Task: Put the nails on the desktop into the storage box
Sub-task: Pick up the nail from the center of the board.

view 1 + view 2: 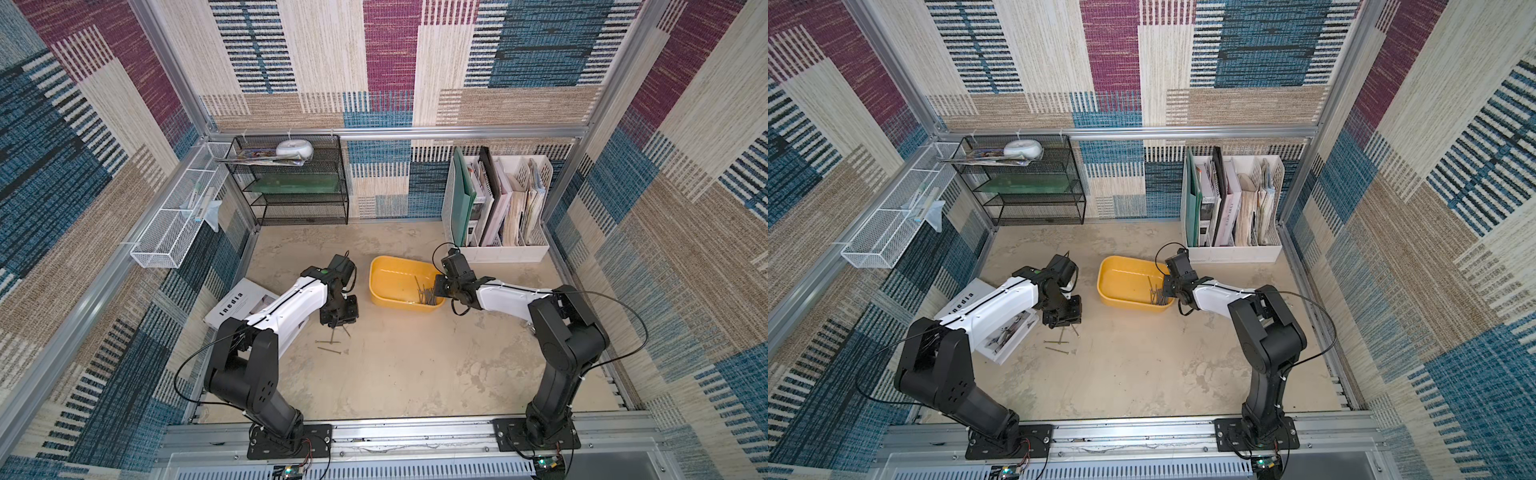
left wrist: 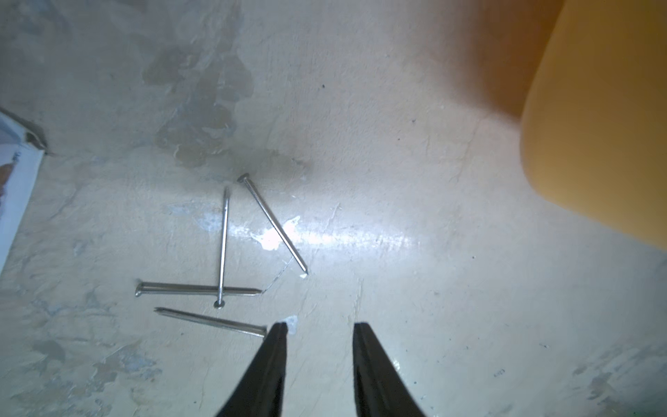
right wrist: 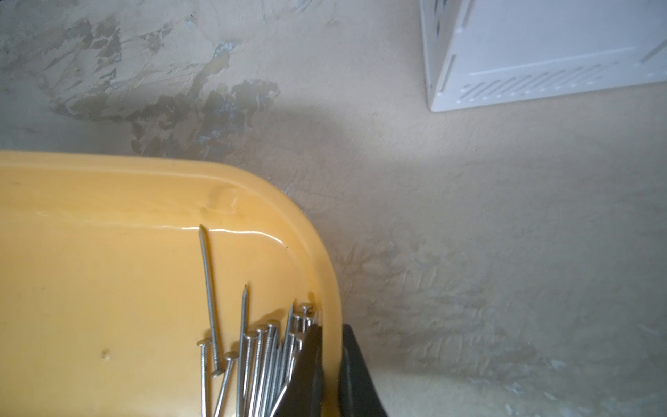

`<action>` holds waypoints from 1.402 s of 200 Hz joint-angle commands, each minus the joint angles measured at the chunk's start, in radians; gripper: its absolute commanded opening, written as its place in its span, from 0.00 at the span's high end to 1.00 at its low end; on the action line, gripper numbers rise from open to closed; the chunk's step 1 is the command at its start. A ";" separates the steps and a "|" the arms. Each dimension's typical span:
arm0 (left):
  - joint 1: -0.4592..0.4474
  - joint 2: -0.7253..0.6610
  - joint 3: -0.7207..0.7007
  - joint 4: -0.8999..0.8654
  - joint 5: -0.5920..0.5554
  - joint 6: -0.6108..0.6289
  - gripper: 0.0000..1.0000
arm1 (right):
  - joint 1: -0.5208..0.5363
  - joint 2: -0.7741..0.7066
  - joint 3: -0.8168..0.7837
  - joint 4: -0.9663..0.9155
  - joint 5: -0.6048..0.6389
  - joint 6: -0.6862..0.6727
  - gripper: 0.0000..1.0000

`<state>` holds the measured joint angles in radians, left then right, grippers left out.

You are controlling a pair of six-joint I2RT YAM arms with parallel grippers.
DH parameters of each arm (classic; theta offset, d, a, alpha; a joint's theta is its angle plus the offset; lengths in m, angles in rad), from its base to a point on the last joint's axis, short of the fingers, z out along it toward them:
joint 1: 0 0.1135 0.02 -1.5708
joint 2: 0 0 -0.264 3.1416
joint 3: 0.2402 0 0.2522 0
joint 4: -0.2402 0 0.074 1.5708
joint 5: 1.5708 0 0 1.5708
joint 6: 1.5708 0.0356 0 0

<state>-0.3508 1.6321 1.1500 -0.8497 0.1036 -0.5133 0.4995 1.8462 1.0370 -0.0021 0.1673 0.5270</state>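
Patterned woven walls (image 1: 390,62) surround a black wire shelf (image 1: 303,208).

Four nails (image 2: 222,245) lie on the beige desktop (image 2: 397,144), more clustered in the yellow storage box (image 3: 90,252).

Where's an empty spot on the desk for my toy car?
The big bare patch of desk in front, between the left arm and right arm, is roomiest. A smaller strip lies behind the tub, between the black rack and the file organiser. It's crowded by the left claw: four loose nails and a magazine.
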 commanded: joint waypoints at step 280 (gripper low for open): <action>0.011 0.264 -0.030 0.124 0.004 0.011 1.00 | 0.093 -0.410 -0.568 0.410 0.371 0.052 1.00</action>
<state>-0.3347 1.8568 1.1400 -0.8207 0.0746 -0.5220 0.5903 1.4639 0.5251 0.3187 0.4561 0.5514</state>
